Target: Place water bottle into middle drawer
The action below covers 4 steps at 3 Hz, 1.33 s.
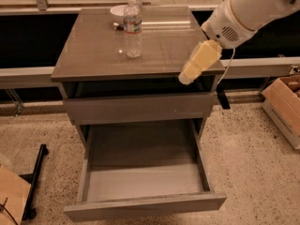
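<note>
Gripper (186, 78) at right edge of cabinet top (93, 55), water bottle (133, 29) apart

The water bottle (132, 28) stood upright toward the front of the cabinet top (93, 55), with a white bowl (118, 10) just behind it at eleven o'clock. From three round to nine o'clock of the bottle, bare surface gave open approach. The gripper (186, 77) hung over the top's front right corner, at four o'clock from the bottle and well apart from it. Below, the middle drawer (145, 205) was pulled out, its floor open from above. The upper drawer (140, 108) overhung its rear. A cardboard box (285, 104) sat at three o'clock of the cabinet, and a black stand (35, 179) at eight o'clock.
</note>
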{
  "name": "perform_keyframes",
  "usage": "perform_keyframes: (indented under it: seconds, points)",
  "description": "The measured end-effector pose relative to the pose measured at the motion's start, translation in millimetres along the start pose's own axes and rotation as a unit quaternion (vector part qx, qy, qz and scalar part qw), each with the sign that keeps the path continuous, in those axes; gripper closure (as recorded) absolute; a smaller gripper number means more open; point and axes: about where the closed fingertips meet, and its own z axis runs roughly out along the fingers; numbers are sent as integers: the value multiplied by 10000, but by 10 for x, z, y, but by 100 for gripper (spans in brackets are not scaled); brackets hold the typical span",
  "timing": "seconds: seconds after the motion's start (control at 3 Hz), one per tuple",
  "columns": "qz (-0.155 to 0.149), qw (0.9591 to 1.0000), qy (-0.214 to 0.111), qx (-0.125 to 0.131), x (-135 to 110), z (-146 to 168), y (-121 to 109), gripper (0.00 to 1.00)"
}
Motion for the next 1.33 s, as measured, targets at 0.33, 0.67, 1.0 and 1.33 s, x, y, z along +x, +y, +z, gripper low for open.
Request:
perform_keyframes:
  seconds: [0.33,0.67,1.0,1.33]
  points:
    - [126,9985,-512,158,-346,310,-357,0]
    - [142,9955,-928,133,-665,645,-649,0]
    - [140,9921,-1246,69,-904,917,-907,0]
    - [248,9868,-1601,-75,-1125,1230,-1145,0]
